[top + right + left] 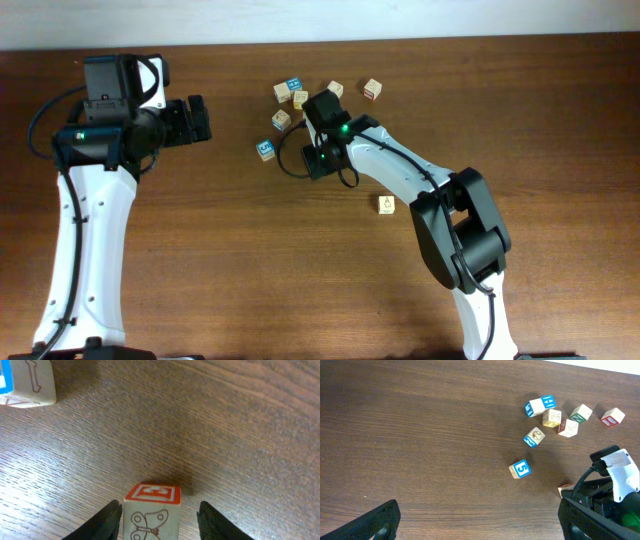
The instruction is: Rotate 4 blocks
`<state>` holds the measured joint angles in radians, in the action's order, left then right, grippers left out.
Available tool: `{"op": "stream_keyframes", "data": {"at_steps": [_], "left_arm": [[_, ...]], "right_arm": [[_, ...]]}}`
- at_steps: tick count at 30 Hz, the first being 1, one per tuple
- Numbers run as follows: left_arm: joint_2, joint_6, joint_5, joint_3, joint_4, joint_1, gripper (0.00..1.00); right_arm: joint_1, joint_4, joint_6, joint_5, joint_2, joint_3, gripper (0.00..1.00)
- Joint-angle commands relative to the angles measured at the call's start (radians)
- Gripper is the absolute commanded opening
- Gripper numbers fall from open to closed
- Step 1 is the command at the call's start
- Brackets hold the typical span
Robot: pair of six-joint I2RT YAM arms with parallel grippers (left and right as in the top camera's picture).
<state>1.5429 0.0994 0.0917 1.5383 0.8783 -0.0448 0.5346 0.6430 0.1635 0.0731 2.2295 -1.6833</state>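
Fingers of our right gripper [160,521] stand parted on either side of one block [152,495], a cream cube with a red-framed top and a butterfly print (a gap shows on its right, so we judge it loose, not pinched). It sits on the table [225,435] squarely between them. Our left gripper [198,118] gapes wide, well apart from it.

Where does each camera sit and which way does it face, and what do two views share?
Overhead: above the table, looking straight down; left arm and right arm show.
Left wrist: looks across the table at the block cluster; own fingers at bottom.
Right wrist: low, facing a red-topped block between its fingers.
Shared: overhead and left wrist both show the blue 5 block.
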Motion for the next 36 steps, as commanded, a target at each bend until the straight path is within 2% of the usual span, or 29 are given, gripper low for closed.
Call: {"op": "stream_keyframes", "data": {"at_steps": [1,3,7,10,12,14,16,19,21,32,33,36], "left_arm": [[-0.004,0.013,-0.007,0.014,-0.002,0.002,0.99],[-0.004,0.013,-0.007,0.014,-0.002,0.002,0.99],[-0.004,0.013,-0.007,0.014,-0.002,0.002,0.99],[-0.004,0.013,-0.007,0.014,-0.002,0.002,0.99],[-0.004,0.013,-0.007,0.014,-0.002,0.002,0.99],[-0.004,0.013,-0.007,0.014,-0.002,0.002,0.99],[-0.004,0.013,-0.007,0.014,-0.002,0.002,0.99],[-0.004,0.013,-0.007,0.014,-0.002,0.002,0.99],[-0.004,0.013,-0.007,0.014,-0.002,0.002,0.99],[-0.004,0.013,-0.007,0.014,-0.002,0.002,0.99],[-0.004,0.013,-0.007,0.014,-0.002,0.002,0.99],[-0.004,0.013,-0.007,0.014,-0.002,0.002,0.99]], "right_arm": [[0.004,0.016,0.010,0.006,0.010,-0.010,0.41],[0.003,0.013,0.036,0.002,0.010,-0.010,0.28],[0.002,0.039,0.090,0.007,-0.014,-0.042,0.25],[0.002,0.272,0.198,0.054,-0.137,-0.157,0.22],[0.002,0.422,0.239,0.055,-0.214,-0.163,0.22],[0.002,0.551,0.287,0.027,-0.222,-0.147,0.22],[0.000,0.514,0.416,-0.058,-0.220,-0.016,0.22],[-0.018,0.335,0.455,-0.071,-0.220,0.196,0.22],[-0.035,0.282,0.471,-0.085,-0.220,0.267,0.22],[-0.053,0.240,0.417,-0.084,-0.220,0.268,0.24],[-0.053,0.240,0.417,-0.084,-0.220,0.268,0.30],[-0.053,0.243,0.417,-0.081,-0.220,0.268,0.34]]}}
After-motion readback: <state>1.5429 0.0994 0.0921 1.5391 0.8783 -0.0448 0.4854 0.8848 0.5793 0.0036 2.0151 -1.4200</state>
